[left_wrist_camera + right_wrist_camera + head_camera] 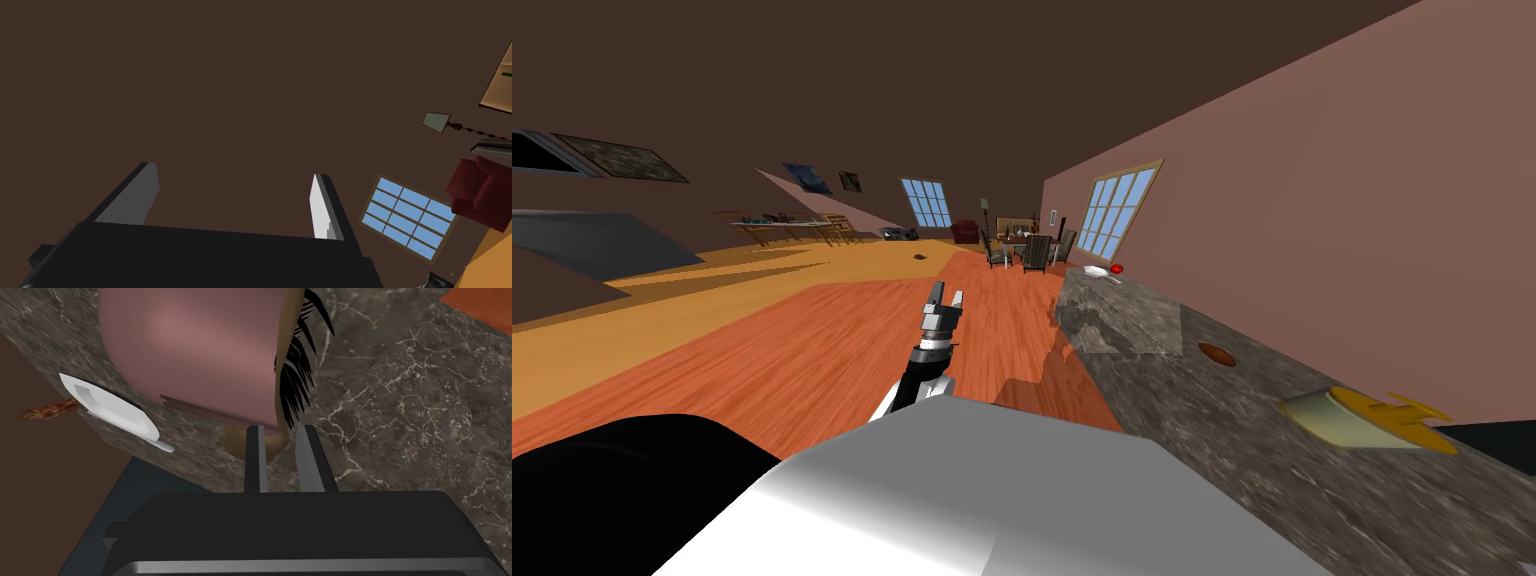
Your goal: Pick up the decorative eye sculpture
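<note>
Right wrist view: my right gripper (280, 431) clamped on pink domed eye sculpture with black lashes (200, 348); white dish (117, 408) just beside, on dark marble bench (410, 413). Left gripper (947, 291) fingers apart.

Dark veined counter (1152, 400) running along the wall, carrying a brown oval (1217, 354), an olive-and-yellow piece (1362, 420), and a white dish (1095, 272) beside a red item (1117, 269) far off. Eye sculpture (200, 348) standing there, contact unclear.

The worktop (1152, 330) runs along the wall (1312, 200) on my right. Above it, the sculpture (200, 348) sits between my right hand's (280, 428) fingers, with a plate (115, 408) just beside it. My left hand (947, 292) hangs over the floor (812, 350), left of the worktop.
</note>
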### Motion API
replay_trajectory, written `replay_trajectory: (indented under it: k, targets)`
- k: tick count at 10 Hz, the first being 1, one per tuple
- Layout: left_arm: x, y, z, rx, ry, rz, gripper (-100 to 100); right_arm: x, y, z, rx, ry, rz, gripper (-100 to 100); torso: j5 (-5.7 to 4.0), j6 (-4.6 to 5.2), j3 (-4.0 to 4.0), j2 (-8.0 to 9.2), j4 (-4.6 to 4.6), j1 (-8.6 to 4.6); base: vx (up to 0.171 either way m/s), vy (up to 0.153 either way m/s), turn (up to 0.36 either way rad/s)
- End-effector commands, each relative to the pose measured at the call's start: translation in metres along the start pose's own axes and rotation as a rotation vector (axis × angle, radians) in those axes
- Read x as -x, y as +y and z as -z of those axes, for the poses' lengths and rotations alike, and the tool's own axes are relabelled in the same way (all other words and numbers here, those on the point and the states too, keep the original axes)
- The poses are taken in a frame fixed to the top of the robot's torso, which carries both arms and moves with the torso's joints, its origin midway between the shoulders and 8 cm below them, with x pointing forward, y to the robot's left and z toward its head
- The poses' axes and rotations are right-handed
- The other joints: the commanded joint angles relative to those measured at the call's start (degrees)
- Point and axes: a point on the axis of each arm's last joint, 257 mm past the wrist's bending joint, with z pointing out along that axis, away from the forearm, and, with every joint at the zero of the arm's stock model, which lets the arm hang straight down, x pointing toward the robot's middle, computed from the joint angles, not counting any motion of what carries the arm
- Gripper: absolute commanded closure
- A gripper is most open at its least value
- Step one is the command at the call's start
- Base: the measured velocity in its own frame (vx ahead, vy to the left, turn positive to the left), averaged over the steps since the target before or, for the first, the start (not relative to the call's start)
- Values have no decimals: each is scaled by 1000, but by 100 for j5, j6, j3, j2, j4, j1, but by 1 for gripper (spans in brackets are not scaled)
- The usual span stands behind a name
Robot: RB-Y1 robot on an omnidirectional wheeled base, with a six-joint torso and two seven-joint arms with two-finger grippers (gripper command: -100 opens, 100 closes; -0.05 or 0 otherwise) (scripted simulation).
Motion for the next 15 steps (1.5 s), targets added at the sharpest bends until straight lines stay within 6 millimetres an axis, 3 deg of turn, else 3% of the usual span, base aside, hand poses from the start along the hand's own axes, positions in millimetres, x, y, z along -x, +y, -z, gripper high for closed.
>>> replay_trajectory:
  k: [1, 2, 3, 6, 7, 8, 9, 10, 11, 12, 15]
  targets:
    - [0, 0, 0, 0, 0, 0, 0, 1, 13, -4, 18, -2, -8, 100, 0, 0, 0, 0, 0, 0, -48, -15, 2]
    - [0, 0, 0, 0, 0, 0, 0, 4, 19, -6, 31, -7, -7, 100, -8, 1, -4, -10, 1, -12, -11, -10, -37]
    - [0, 0, 0, 0, 0, 0, 0, -21, 0, 15, -36, 33, -47, 100, -24, -6, -6, -23, 9, -19, -79, 6, 322]
    - [0, 0, 0, 0, 0, 0, 0, -12, 28, 5, 13, 14, -47, 100, -21, -5, -1, -12, 10, -18, -56, -1, 48]
    - [0, 0, 0, 0, 0, 0, 0, -12, 28, 5, 13, 14, -47, 100, -30, -9, -4, -23, 13, -24, 0, 0, 0]
    - [0, 0, 0, 0, 0, 0, 0, -33, 11, 25, -52, 43, -85, 100, -37, -14, -7, -31, 16, -30, -72, 11, 331]
    - [0, 0, 0, 0, 0, 0, 0, -32, 16, 25, -55, 44, -84, 100, -29, -25, -2, -17, 14, -24, -112, 10, 208]
    - [0, 0, 0, 0, 0, 0, 0, -23, 34, 19, -16, 26, -81, 100, -29, -16, 6, -4, 16, -23, -65, -2, -37]
    - [0, 0, 0, 0, 0, 0, 0, -22, 35, 18, -13, 25, -81, 100, -34, -13, 4, -12, 18, -30, -15, -2, -36]
    - [0, 0, 0, 0, 0, 0, 0, -36, 19, 38, -81, 46, -111, 100, -30, -14, -7, -27, 12, -28, -80, 11, 273]
    - [0, 0, 0, 0, 0, 0, 0, -26, 42, 32, -44, 26, -110, 100, -20, -13, -5, -20, 8, -16, -63, 2, 63]
